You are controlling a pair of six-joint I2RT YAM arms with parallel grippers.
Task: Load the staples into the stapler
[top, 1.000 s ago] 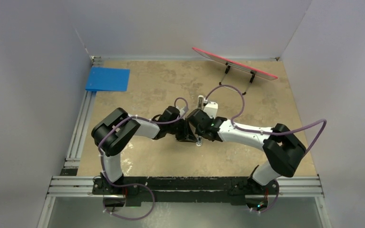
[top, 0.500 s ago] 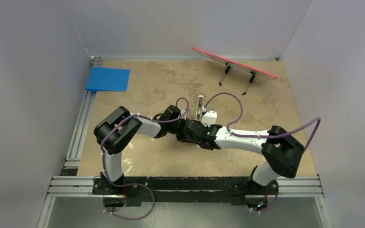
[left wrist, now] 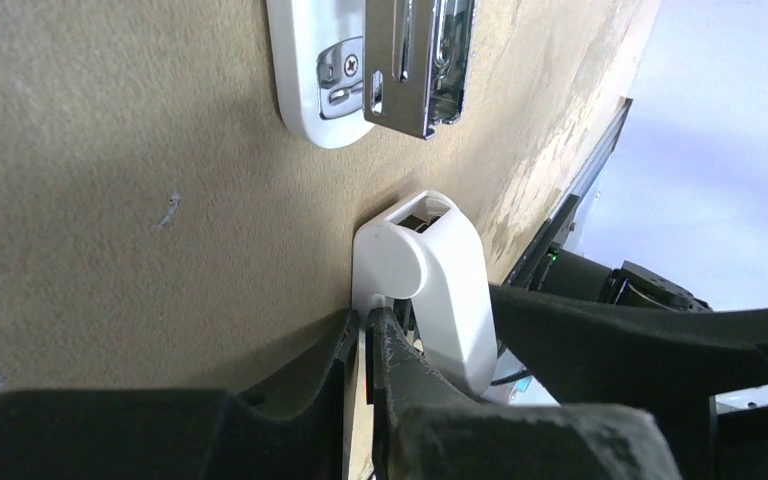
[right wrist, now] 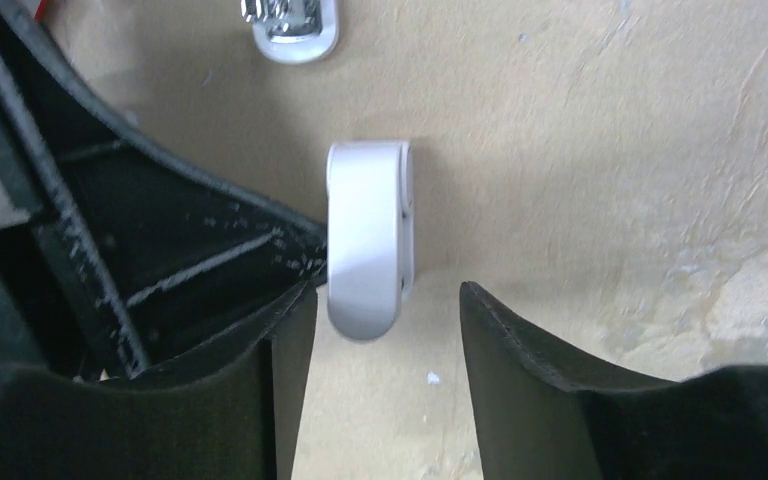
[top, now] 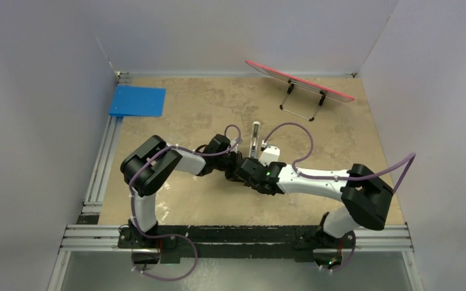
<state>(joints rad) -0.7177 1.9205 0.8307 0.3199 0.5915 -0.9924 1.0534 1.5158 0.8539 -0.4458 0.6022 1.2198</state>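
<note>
The stapler (top: 255, 138) lies open on the table, its white base (left wrist: 305, 90) and chrome magazine (left wrist: 420, 60) beyond my left gripper; one end (right wrist: 295, 35) shows in the right wrist view. A short white piece (right wrist: 365, 230) rests between both grippers. My right gripper (right wrist: 385, 300) is open, its fingertips either side of that piece's near end without touching it. My left gripper (left wrist: 368, 320) is shut beside the white piece (left wrist: 430, 280). A thin dark, red-edged sliver shows in its slit; I cannot tell whether it is the staples.
A blue pad (top: 137, 100) lies at the back left. A red board on a wire stand (top: 300, 82) leans at the back right. Both grippers (top: 235, 162) (top: 247, 168) crowd together at mid-table, just in front of the stapler.
My right gripper has opened and let go of the short white piece, and its wrist has drawn back toward the near side. The left arm has barely moved.
</note>
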